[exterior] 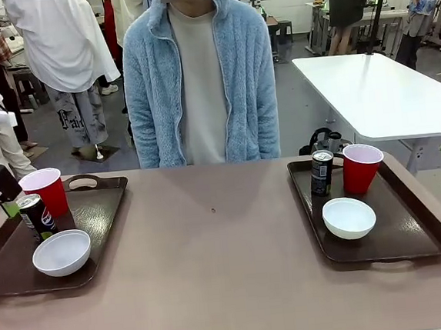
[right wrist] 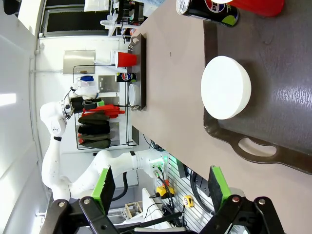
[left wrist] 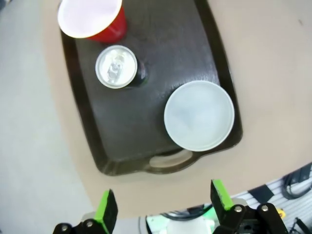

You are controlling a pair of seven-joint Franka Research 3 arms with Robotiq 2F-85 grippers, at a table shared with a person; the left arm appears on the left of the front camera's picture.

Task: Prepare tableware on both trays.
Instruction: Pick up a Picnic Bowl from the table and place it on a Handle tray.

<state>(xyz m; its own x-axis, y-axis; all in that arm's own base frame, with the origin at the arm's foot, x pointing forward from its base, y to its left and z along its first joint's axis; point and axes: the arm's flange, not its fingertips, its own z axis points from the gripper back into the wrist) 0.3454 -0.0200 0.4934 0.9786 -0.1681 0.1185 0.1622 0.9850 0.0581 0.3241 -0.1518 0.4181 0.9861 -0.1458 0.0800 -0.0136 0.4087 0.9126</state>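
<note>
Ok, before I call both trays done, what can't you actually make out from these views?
- Front view: the left arm's jaws are cut off by the left edge, behind the left red plastic cup.
- Front view: the near rim of the left dark-brown glossy tray runs off the picture's left edge.
- Right wrist view: the right slim dark drink can and the red cup behind it are cropped by the top edge.
- Front view: print on the right can is too small to read.

A person in a fluffy light-blue jacket (exterior: 200, 82) stands behind the beige table (exterior: 222, 273); a white table (exterior: 384, 93) stands beyond.
</note>
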